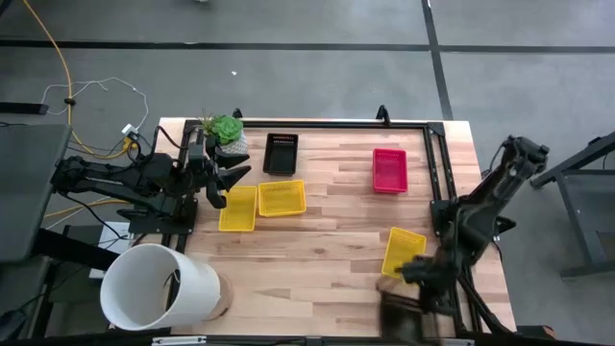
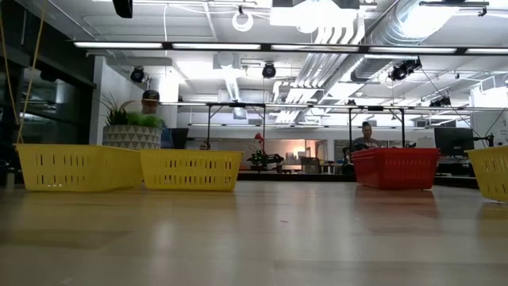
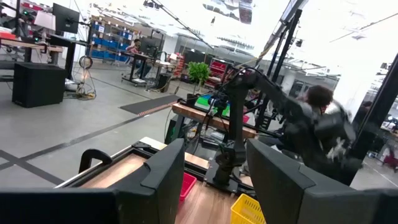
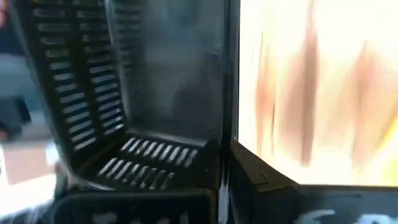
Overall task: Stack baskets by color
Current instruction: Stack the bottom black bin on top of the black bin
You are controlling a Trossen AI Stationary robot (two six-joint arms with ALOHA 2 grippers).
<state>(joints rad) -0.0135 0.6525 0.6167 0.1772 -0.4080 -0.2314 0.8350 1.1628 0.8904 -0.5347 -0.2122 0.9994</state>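
Note:
My right gripper (image 1: 419, 281) is shut on a black basket (image 1: 402, 313) near the table's near right corner; the basket fills the left and middle of the right wrist view (image 4: 124, 93). A second black basket (image 1: 281, 153) rests on its bottom at the far middle. A pink-red basket (image 1: 389, 169) stands far right. Two yellow baskets (image 1: 238, 208) (image 1: 282, 197) sit side by side left of centre, and a third yellow basket (image 1: 404, 252) lies just beyond my right gripper. My left gripper (image 1: 223, 185) hovers open above the left yellow baskets, touching nothing. My right gripper holds the black basket by one side wall (image 4: 225, 163), which runs between the two fingers, one finger (image 4: 143, 202) on the inner side and the other outside. The fingers slant down from the table's right. The basket looks tipped; whether it clears the table is blurred.
A large white cylinder (image 1: 159, 286) lies at the near left corner. A potted green plant (image 1: 226, 130) stands at the far left beside my left arm. A black frame (image 1: 437, 163) edges the far and right sides. Bare wood (image 1: 327, 259) spans the table's middle.

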